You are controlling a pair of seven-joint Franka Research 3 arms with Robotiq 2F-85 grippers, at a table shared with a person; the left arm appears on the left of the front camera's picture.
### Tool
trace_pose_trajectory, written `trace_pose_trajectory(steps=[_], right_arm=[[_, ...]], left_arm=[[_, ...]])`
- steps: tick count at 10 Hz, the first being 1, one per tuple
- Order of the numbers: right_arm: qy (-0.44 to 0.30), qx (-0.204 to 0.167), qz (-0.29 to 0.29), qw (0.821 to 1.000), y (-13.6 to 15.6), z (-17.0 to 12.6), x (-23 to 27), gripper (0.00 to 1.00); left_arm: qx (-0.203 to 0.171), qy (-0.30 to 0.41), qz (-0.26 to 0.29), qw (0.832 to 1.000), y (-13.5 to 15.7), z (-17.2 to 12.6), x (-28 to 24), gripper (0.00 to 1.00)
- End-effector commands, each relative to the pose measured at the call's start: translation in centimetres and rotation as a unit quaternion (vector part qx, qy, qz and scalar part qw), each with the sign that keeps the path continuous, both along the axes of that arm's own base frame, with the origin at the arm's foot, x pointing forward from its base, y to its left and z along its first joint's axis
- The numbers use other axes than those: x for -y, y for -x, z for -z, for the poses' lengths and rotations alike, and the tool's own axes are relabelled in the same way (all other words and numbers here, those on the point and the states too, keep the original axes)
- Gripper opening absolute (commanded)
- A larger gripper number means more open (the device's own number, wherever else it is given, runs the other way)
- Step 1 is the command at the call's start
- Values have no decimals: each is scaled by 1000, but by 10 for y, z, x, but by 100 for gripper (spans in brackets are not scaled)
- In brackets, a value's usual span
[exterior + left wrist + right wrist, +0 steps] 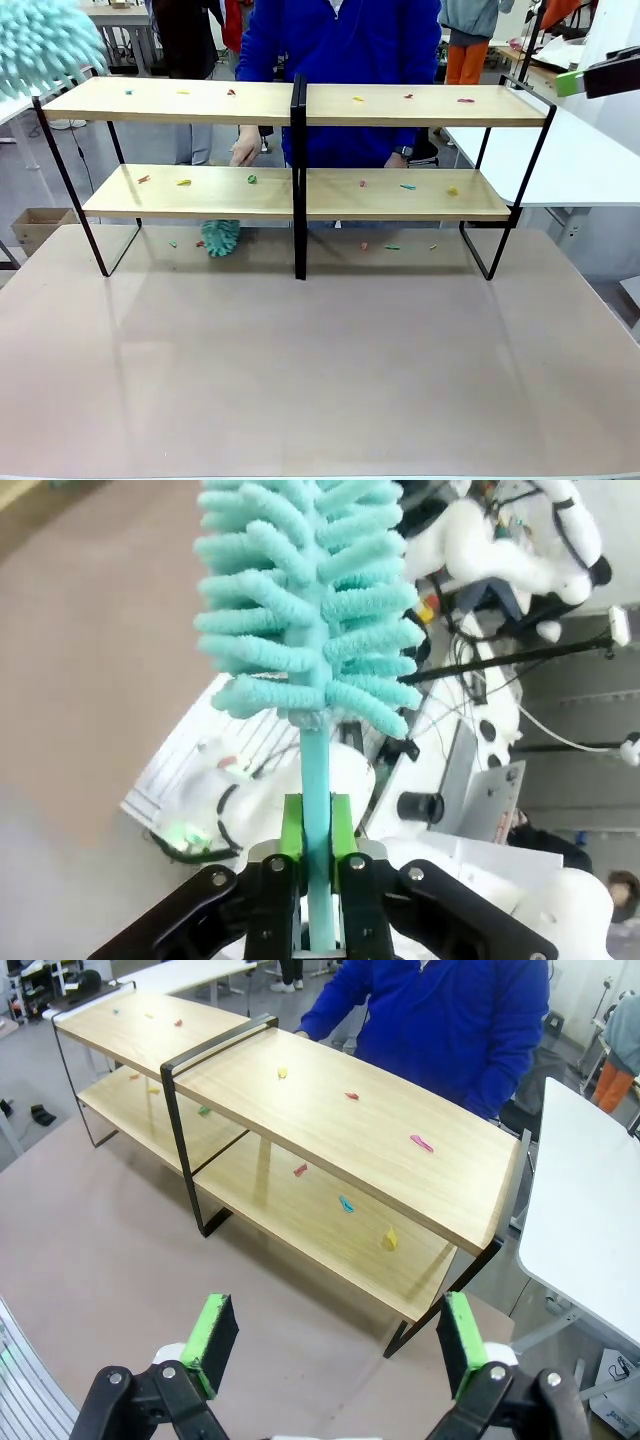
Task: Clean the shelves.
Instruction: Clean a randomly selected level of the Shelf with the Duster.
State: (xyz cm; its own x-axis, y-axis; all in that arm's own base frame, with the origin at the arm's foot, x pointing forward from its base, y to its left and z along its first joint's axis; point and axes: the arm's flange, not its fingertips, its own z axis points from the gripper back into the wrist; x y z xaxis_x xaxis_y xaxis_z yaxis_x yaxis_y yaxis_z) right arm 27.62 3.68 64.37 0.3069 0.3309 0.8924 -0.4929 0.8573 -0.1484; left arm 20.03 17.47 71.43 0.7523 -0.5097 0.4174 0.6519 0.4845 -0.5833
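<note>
Front view: shelves [300, 190] standing at the table's [320, 360] far side, scraps [184, 182] lying on all four boards.
Left wrist view: left gripper [317, 830] clamping a teal duster [310, 600] by its handle. Right wrist view: right gripper [335, 1335] hanging wide open, empty, near the shelves.

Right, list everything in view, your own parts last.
shelves: two units side by side, four light-wood boards, black frames, centre of view.
scraps: three per board, mixed colours; a few more underneath.
light duster: one, pale turquoise, gripped by its handle.
dark duster: one, deeper teal, below the lower left board.
table: one, beige-brown, under the shelves.
person: one, blue top, behind the shelves.
left claw: one, black with green pads, shut on the light duster's handle.
right claw: one, same colours, open, empty.
</note>
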Motion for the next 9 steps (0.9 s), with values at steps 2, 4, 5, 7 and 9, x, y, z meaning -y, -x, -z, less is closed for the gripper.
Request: trace_pose_trajectory(steps=[2,4,5,7,9], right_arm=[[-2,0,1,1000,-1,0,1,100],[-2,0,1,1000,-1,0,1,100],[-2,0,1,1000,-1,0,1,100],[-2,0,1,1000,-1,0,1,100],[-2,0,1,1000,-1,0,1,100]], left_arm=[[20,31,7,999,-12,7,5,12],[3,19,8,1000,-24,10,10,12],[-3,11,-2,1000,-33,13,17,12],[-38,-11,-15,999,-52,25,40,12],[-82,-40,13,996,-80,41,65,12]])
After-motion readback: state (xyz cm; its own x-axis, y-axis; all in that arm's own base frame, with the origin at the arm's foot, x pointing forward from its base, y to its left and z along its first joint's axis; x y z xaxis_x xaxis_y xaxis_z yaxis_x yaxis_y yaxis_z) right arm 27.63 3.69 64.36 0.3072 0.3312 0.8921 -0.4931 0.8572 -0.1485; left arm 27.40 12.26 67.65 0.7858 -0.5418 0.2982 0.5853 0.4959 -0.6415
